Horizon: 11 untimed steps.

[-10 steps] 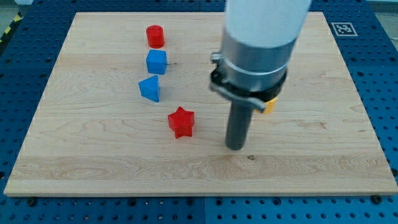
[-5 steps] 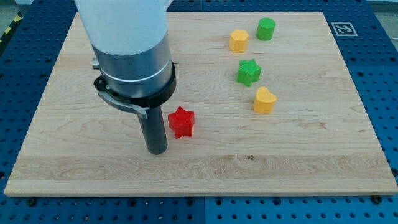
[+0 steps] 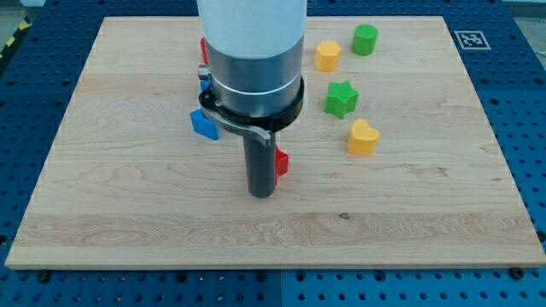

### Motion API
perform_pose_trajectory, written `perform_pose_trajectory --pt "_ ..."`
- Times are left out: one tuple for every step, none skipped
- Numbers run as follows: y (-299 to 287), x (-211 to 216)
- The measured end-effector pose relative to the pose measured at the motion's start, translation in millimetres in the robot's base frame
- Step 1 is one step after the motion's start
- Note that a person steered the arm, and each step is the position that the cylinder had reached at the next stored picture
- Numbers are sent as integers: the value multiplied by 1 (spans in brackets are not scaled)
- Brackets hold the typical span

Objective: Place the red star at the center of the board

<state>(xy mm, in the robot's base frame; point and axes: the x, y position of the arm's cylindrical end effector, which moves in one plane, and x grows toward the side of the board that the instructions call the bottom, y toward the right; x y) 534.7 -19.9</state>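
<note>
The red star (image 3: 281, 162) lies near the middle of the wooden board (image 3: 102, 205), mostly hidden behind my rod; only its right edge shows. My tip (image 3: 261, 193) rests on the board just left of and slightly below the star, touching or nearly touching it.
A blue block (image 3: 203, 124) shows left of the arm; another blue block (image 3: 203, 85) and a red block (image 3: 203, 49) peek out above it. At the upper right sit a yellow block (image 3: 327, 55), a green cylinder (image 3: 365, 39), a green star (image 3: 340, 98) and a yellow heart (image 3: 362, 136).
My tip swung from the star's right to its left, then moved right against it. The red star has shifted to the right, toward the board's middle.
</note>
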Motion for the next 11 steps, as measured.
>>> perform_pose_trajectory --pt "0 -9" --pt "3 -16" --pt "13 -26" --pt "24 -38" --pt "31 -53" --pt "31 -69" --pt "31 -84" --pt "32 -95" --pt "33 -104" --pt "34 -106" --pt "34 -97"
